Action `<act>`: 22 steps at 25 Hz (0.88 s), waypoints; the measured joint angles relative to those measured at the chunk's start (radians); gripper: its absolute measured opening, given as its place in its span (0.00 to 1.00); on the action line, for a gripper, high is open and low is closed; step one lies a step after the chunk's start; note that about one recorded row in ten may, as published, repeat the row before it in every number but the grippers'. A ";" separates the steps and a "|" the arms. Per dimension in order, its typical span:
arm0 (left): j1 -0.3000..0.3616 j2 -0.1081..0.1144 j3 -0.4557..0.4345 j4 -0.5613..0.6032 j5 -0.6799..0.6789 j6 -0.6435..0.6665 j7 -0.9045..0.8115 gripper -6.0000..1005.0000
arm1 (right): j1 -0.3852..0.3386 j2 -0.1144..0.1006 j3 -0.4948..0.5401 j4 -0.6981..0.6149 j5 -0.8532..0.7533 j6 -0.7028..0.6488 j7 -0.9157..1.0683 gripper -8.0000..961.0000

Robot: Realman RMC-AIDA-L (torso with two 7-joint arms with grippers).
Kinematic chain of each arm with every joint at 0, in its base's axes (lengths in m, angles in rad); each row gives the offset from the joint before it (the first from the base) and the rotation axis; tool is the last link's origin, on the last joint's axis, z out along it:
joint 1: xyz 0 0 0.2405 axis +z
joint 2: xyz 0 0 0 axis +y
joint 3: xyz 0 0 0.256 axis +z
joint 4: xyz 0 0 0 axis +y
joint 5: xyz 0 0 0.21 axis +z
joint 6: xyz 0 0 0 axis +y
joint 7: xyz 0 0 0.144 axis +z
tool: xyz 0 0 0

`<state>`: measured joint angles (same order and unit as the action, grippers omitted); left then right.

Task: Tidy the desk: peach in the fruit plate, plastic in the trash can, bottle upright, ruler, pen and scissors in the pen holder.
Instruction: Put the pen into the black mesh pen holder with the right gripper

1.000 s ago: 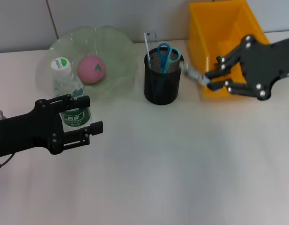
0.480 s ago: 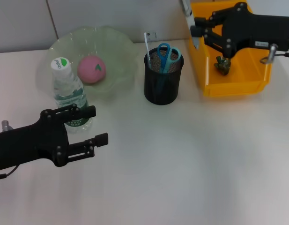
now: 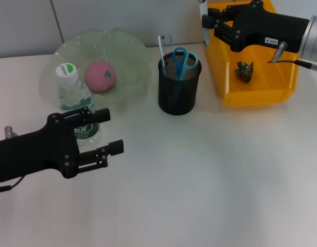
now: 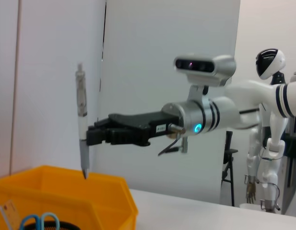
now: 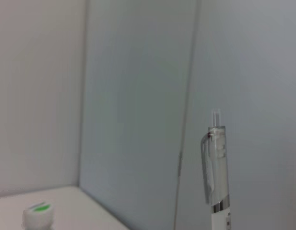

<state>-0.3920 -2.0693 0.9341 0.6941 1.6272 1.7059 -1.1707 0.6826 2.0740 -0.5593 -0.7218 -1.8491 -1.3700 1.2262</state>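
Yellow bin [image 3: 227, 77] at back right. R gripper [image 4: 90, 135] above its rim, pinching pen [image 4: 81, 124]; pen upright, tip down. L gripper [image 3: 104, 133] spread wide near standing bottle [image 3: 72, 98]. Bottle label too small to read.

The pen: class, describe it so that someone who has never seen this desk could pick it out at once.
Find the orange bin at the desk's far right corner. Above its left wall the right gripper holds the pen upright, tip pointing down, clear of the bin's rim. It is the only slim, clear-barrelled thing in the air; the scissors and ruler already stand in the black mesh pen holder.
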 joint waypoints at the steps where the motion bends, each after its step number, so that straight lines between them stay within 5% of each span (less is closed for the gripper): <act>1: -0.003 0.000 -0.002 0.000 -0.003 -0.002 0.002 0.72 | -0.001 0.000 0.000 0.018 0.020 0.011 -0.002 0.14; 13: -0.069 0.001 -0.004 -0.062 -0.007 -0.064 0.111 0.72 | -0.006 -0.002 0.000 0.133 0.107 0.065 -0.016 0.14; 22: -0.058 -0.001 -0.007 -0.093 -0.092 -0.090 0.113 0.72 | -0.003 -0.010 -0.038 0.143 0.121 0.026 0.030 0.14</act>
<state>-0.4496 -2.0703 0.9272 0.6014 1.5356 1.6155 -1.0579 0.6792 2.0644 -0.5974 -0.5784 -1.7276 -1.3439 1.2564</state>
